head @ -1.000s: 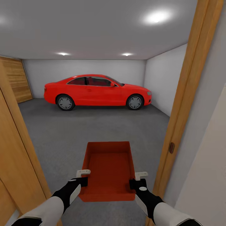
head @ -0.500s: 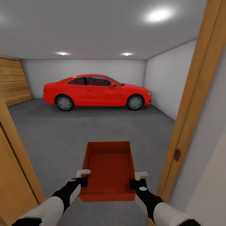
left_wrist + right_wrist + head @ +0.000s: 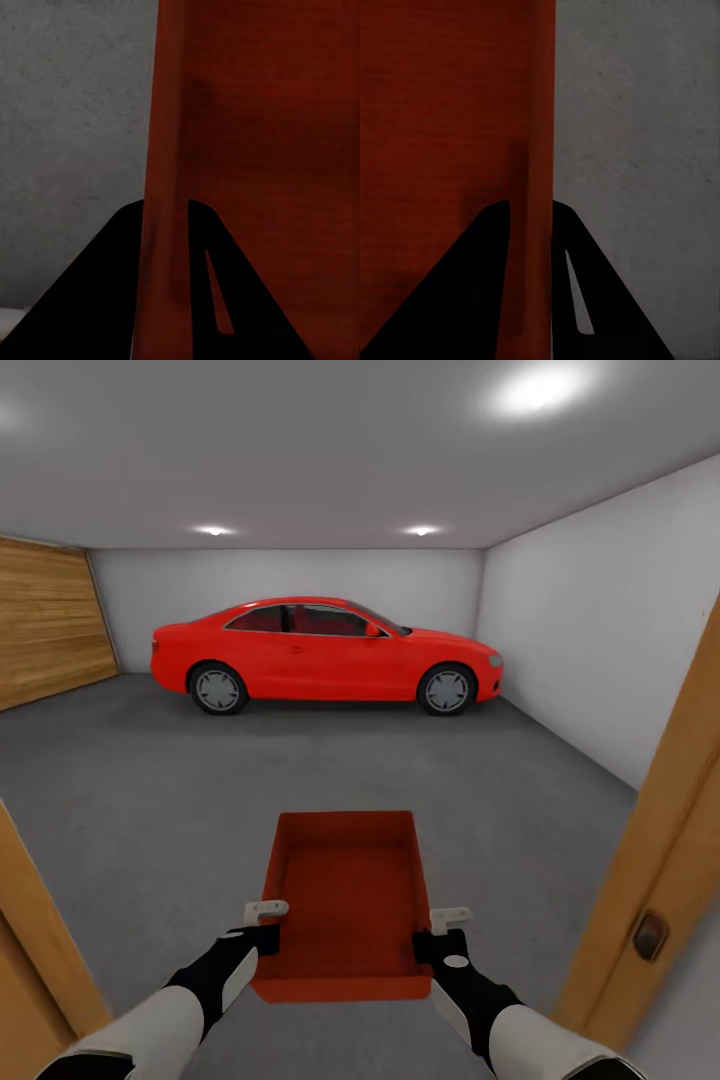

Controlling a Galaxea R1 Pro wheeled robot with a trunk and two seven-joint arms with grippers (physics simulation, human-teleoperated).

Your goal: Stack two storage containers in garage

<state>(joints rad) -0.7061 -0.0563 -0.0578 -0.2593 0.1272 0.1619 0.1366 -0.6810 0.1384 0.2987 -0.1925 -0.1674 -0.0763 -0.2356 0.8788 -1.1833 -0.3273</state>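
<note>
You face the garage (image 3: 300, 575): grey walls, a plank door (image 3: 50, 620) at the left, a red car (image 3: 325, 650) at the far wall, and rough grey floor (image 3: 150, 780) ahead. Door frames (image 3: 665, 860) cut off both lower corners. Your bin (image 3: 345, 900) hangs above the floor. The left gripper (image 3: 165, 217) pinches one side wall between its fingers; the right gripper (image 3: 531, 214) pinches the other.

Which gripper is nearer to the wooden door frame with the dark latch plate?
Right. The right gripper clamps the container's wall on the door frame's side; the left gripper clamps the opposite wall.
</note>
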